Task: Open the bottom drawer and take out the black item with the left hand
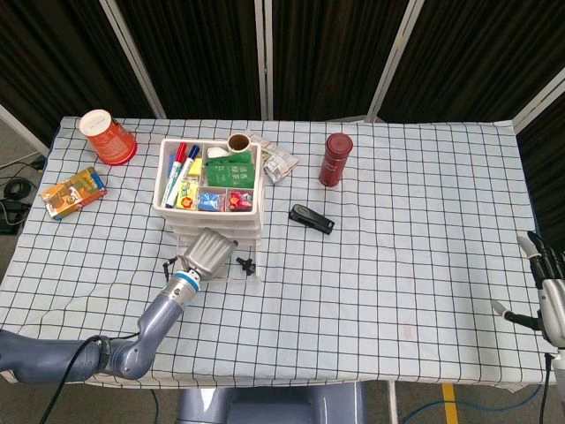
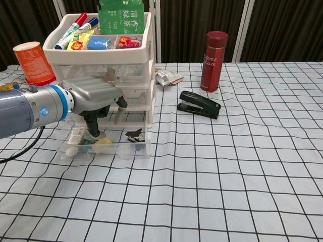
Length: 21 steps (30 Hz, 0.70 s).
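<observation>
Bottom drawer [image 2: 103,149] stands pulled open. Left hand [image 2: 96,97] hovers above it, fingers [image 2: 94,132] spread, holding nothing. The black clip [image 2: 134,135] lies just right of the fingertips: likely light, rigid, small; pinch its body. Right hand [image 1: 551,305] idle, open.

Checked table before dark curtains.
My table [image 1: 424,265] wears a white cloth with a black grid; black curtains [image 1: 194,53] split by pale slanted poles [image 1: 132,57] hang at the far side, grey floor [image 1: 18,155] left.
</observation>
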{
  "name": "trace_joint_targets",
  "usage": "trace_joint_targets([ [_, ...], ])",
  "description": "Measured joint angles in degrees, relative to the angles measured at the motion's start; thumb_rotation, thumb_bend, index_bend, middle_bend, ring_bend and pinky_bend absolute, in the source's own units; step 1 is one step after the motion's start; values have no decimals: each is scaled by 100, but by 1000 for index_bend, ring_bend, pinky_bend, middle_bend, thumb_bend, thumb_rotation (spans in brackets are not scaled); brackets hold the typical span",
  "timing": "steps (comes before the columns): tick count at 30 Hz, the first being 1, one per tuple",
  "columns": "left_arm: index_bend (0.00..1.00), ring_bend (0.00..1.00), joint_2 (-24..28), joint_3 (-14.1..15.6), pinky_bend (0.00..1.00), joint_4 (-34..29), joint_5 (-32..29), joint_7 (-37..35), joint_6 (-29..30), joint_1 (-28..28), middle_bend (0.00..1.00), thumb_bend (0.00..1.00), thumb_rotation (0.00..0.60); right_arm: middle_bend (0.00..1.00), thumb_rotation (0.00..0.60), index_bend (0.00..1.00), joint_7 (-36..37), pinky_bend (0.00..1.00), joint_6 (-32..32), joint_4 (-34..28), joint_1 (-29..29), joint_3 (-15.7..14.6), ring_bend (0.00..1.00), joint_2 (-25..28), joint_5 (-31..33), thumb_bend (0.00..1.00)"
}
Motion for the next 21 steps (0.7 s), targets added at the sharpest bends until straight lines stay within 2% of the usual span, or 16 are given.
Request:
trace_joint_targets([
  [6, 474, 1000, -218, -43, 957, -56, -512, 428, 213, -304, 1000, 259, 600, 0, 600, 13, 84, 0, 22, -5, -14, 8, 0, 34, -3, 24],
  [21, 486, 1000, -763, -136, 957, 213, -1033, 903, 638, -667, 1000, 274, 600, 0, 600, 14, 302, 0, 75, -7, -46, 22, 0, 107, -27, 24],
])
